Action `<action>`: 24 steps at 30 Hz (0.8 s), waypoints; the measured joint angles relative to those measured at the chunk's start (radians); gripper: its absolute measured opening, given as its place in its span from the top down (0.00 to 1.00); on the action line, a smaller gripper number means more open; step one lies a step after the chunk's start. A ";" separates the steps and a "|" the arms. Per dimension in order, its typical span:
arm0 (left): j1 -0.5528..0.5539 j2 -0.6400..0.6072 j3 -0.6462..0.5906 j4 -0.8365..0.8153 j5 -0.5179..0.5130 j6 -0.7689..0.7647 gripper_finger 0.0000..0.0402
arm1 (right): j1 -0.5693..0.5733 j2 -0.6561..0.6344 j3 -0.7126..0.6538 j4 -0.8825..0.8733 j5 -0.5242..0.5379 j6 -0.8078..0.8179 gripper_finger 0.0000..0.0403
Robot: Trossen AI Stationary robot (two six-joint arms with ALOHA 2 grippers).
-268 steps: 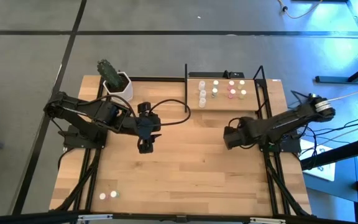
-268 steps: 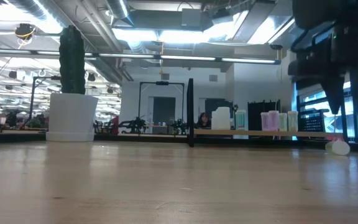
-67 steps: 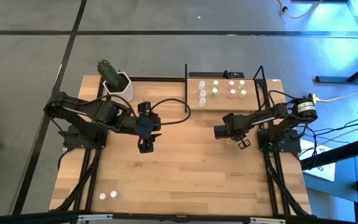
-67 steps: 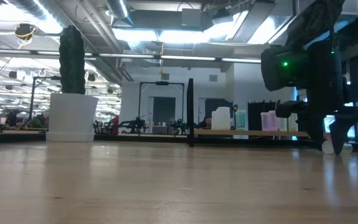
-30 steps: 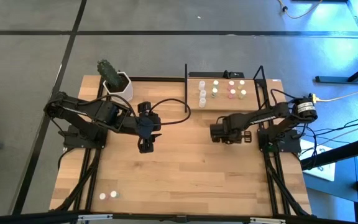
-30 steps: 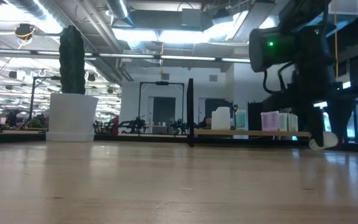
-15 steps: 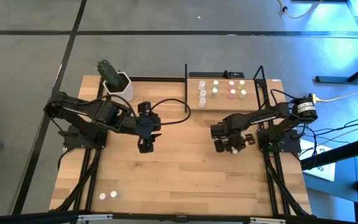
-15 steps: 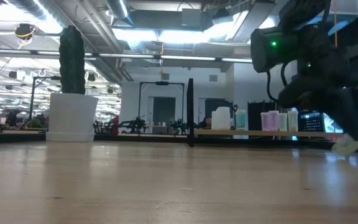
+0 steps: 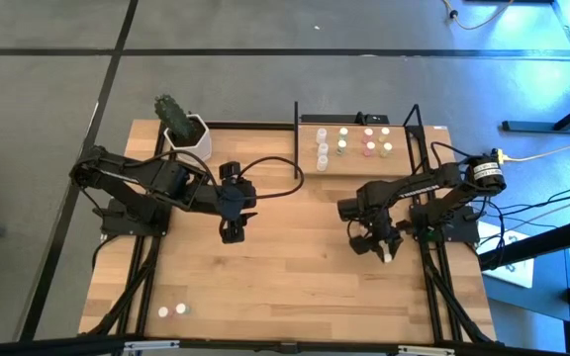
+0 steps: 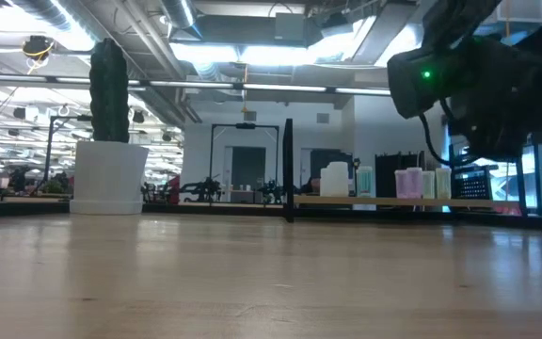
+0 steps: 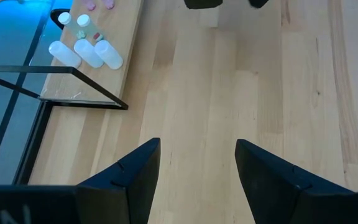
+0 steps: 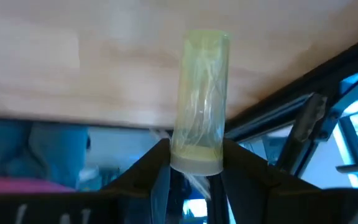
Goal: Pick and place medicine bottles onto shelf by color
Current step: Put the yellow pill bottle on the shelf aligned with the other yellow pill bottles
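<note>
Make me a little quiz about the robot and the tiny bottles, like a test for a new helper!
1. True or false: the right gripper is shut on a bottle.
2. Which stands beside the shelf? A) a potted cactus B) a teapot C) a lamp
3. Fill in: two loose bottles lie on the table on the ____ arm's side.

Key
1. True
2. A
3. left; the left gripper hovers open over bare table.
</note>
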 joint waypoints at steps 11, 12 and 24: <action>0.000 0.000 0.000 0.001 0.000 0.000 0.50 | -0.001 0.033 -0.030 0.081 -0.057 0.014 0.68; 0.000 0.000 0.000 0.000 0.000 0.000 0.50 | -0.001 0.041 -0.030 0.082 -0.057 0.011 0.68; 0.000 0.000 0.000 0.000 0.000 0.000 0.50 | -0.001 0.170 -0.031 0.113 -0.129 -0.087 0.68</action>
